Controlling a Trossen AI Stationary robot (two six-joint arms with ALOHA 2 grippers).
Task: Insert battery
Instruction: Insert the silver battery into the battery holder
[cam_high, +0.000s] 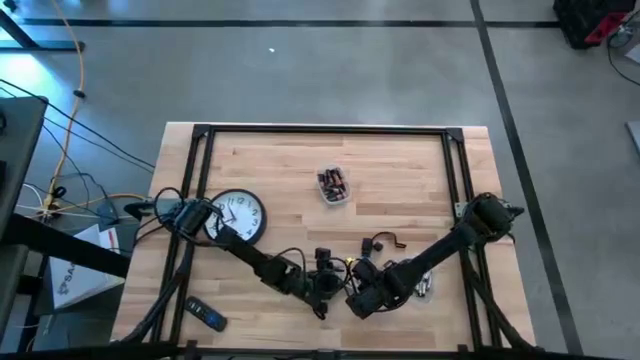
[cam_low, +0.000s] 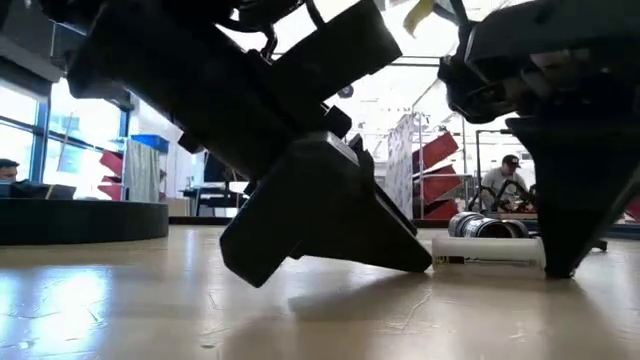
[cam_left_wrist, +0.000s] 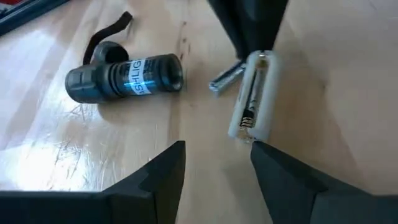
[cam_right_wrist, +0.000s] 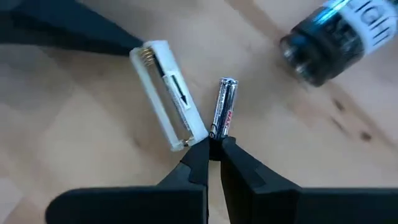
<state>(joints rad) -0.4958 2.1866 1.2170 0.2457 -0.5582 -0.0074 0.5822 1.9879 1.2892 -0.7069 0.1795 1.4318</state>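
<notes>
Wooden table (cam_high: 400, 165): one flashlight (cam_left_wrist: 124, 77), one holder (cam_right_wrist: 166, 94); right pincer (cam_right_wrist: 213, 151) pinching one battery (cam_right_wrist: 225, 107); left pincer (cam_left_wrist: 217, 163) spread, empty.

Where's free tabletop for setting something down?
Free: bare wood beyond the round white clock and left of the small battery container; also right of it. Crowded: near edge, around black flashlight, white battery holder, both arms.

Flashlight (cam_right_wrist: 336, 37) cut off by the picture's edge.
</notes>
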